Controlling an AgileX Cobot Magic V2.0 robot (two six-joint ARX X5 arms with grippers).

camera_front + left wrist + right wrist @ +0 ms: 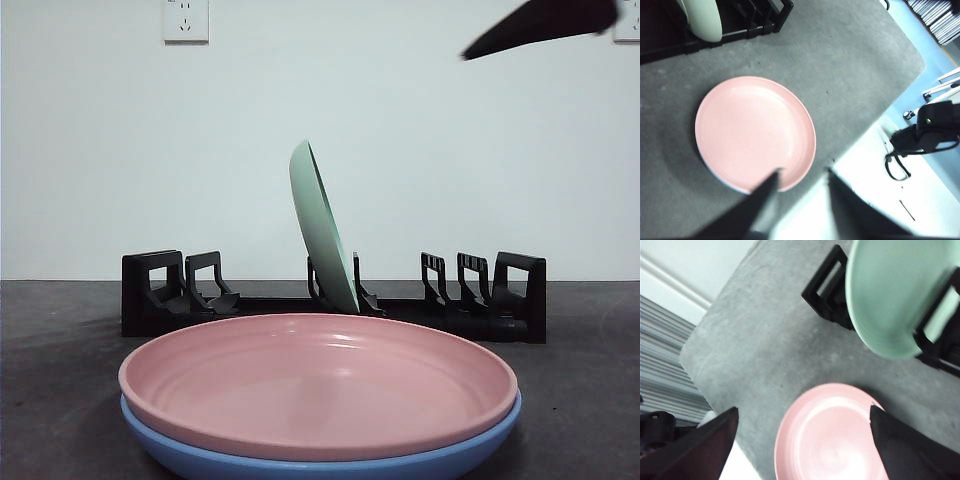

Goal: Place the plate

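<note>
Left claw (800, 180): up in the air over the near edge of the grey worktop (850, 75), jaws apart, nothing between them. One jaw tip overlaps the near rim of the pink round plate (755, 132) in my wrist view; can't tell if it's touching.

Pink round plate sits flat near the worktop's front edge, stacked directly on a blue round plate (320, 462). Only the blue rim shows underneath, as a thin sliver at the edge in the left wrist view.

Behind the stack, toward the far edge: black slotted plastic dish rack (500, 300), running lengthwise across the worktop. Pale green round plate (322, 225) stands on edge in a slot near the rack's middle, top tilted to the left in the front view. Slots on both ends of the rack are vacant. The rack is apart from the plate stack, with a bare worktop strip between.

Right claw (802, 440): also raised, jaws spread wide, gripping nothing. Pink plate and green plate both visible below it. Front view shows a single black tip at the top right corner; can't tell from that view which arm it is.
</note>
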